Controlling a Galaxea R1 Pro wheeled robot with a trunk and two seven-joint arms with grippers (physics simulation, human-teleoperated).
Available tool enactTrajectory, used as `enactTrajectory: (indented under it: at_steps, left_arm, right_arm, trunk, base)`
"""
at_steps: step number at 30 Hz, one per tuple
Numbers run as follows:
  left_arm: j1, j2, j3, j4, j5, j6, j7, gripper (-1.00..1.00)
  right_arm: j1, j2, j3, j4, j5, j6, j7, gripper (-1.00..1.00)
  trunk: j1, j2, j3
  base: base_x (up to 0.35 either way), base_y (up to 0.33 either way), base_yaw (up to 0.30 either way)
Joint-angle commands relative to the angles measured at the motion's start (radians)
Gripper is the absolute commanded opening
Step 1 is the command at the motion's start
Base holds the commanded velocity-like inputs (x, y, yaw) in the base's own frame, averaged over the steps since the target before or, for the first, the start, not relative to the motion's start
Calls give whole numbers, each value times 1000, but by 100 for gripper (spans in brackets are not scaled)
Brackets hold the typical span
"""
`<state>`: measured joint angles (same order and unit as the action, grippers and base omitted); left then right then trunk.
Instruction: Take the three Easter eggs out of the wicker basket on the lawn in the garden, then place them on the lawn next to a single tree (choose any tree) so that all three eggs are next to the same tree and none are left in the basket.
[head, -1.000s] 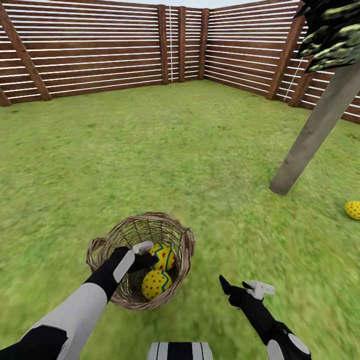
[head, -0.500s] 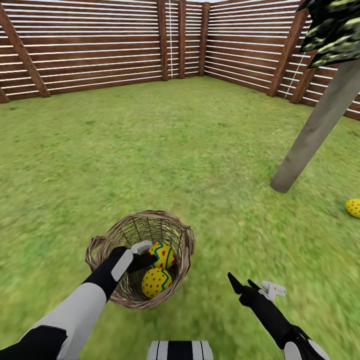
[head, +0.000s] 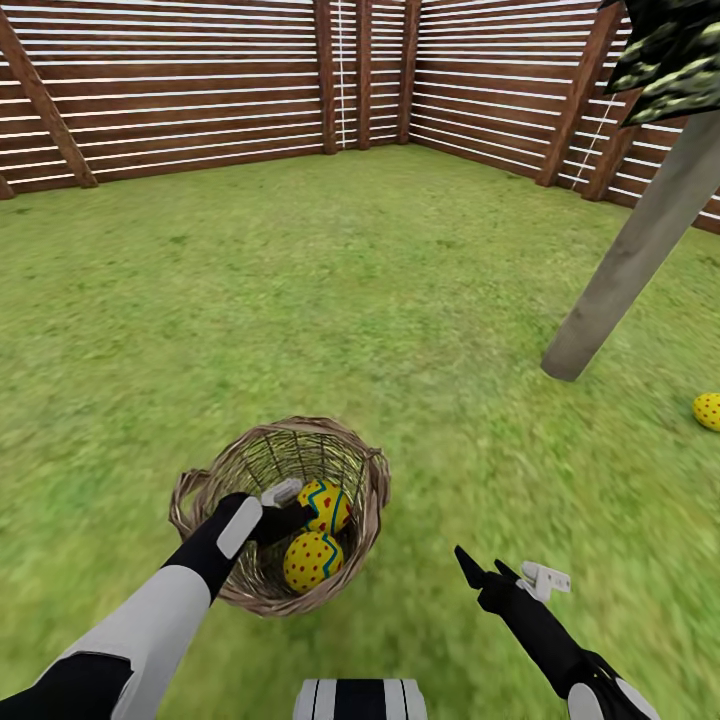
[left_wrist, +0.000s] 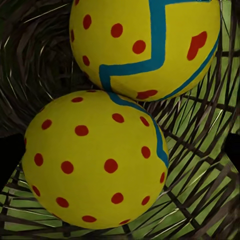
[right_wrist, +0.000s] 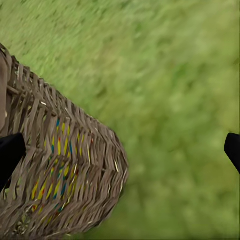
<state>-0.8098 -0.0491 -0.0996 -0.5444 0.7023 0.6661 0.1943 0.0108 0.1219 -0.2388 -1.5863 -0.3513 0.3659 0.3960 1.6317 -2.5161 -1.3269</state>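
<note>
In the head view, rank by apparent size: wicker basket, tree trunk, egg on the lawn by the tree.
1. Tree trunk, largest, though cropped at the frame edge.
2. Wicker basket, nearer the camera, so it looks big.
3. Egg on the lawn, smallest, partly cut off.

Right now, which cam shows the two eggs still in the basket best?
Left wrist view: both eggs show close, touching, patterns sharp. Head view shows them small inside the wicker basket, beside the left hand. Right wrist view shows only color glimpses through the weave.
</note>
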Motion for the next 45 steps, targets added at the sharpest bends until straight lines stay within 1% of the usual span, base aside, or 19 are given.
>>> enactTrajectory:
  at_steps: [1,5,9,13,15,16,17,19,20,22,26,34,36,37,40,42,45]
  left_arm:
    - [0,1,-4,-1,15,2,10,100]
    - [-1,3,-4,2,29,1,14,100]
    - [0,3,-3,2,33,1,17,100]
    - [-1,3,-2,2,35,1,21,100]
    - [-1,3,-2,2,36,1,30,100]
    - [-1,3,-1,2,38,1,45,100]
    - [-2,3,-1,2,42,1,61,100]
    - [-1,3,-1,2,51,1,73,100]
    - [-1,3,-1,2,62,0,81,100]
    - [-2,3,-2,2,72,0,89,100]
    - [-2,3,-2,3,81,0,97,100]
    - [-2,2,1,4,86,4,110,100]
    - [-2,2,23,4,96,5,130,100]
    - [-2,2,51,4,107,5,151,100]
    - [-1,2,102,3,124,6,200,100]
    - [-2,2,114,4,129,6,214,100]
    - [-1,2,122,4,131,6,223,100]
  right_arm:
    - [0,1,-2,-1,-9,9,3,100]
    - [0,1,-1,-1,-9,10,3,100]
    - [0,1,-1,-1,-9,11,3,100]
    - [0,1,0,-1,-9,34,3,100]
    - [0,1,0,-1,-9,39,3,100]
    - [0,1,0,-1,-9,42,3,100]
    - [0,1,0,-1,-9,43,3,100]
    - [0,1,0,-1,-9,45,4,100]
    - [0,1,0,-1,-9,45,4,100]
    - [0,1,0,-1,-9,46,4,100]
    - [0,1,0,-1,-9,47,4,100]
    - [0,1,0,-1,-9,45,4,100]
    - [0,1,0,-1,-9,45,4,100]
    - [0,1,0,-1,-9,45,4,100]
    - [0,1,0,-1,-9,46,4,100]
    - [0,1,0,-1,-9,46,4,100]
    - [0,1,0,-1,-9,46,4,100]
  trunk:
    - [0,0,-1]
    - [0,0,-1]
    - [0,0,-1]
    - [0,0,-1]
    - [0,0,-1]
    - [0,0,-1]
    - [0,0,-1]
    - [0,0,-1]
    - [0,0,-1]
    - [0,0,-1]
    - [0,0,-1]
    - [0,0,-1]
    - [0,0,-1]
    - [0,0,-1]
    - [0,0,-1]
    - [0,0,-1]
    - [0,0,-1]
  base:
    - [0,0,0]
    - [0,0,0]
    - [0,0,0]
    - [0,0,0]
    - [0,0,0]
    - [0,0,0]
    - [0,0,0]
    - [0,0,0]
    - [0,0,0]
    - [0,0,0]
    - [0,0,0]
    - [0,0,0]
    - [0,0,0]
    - [0,0,0]
    - [0,0,0]
    - [0,0,0]
    - [0,0,0]
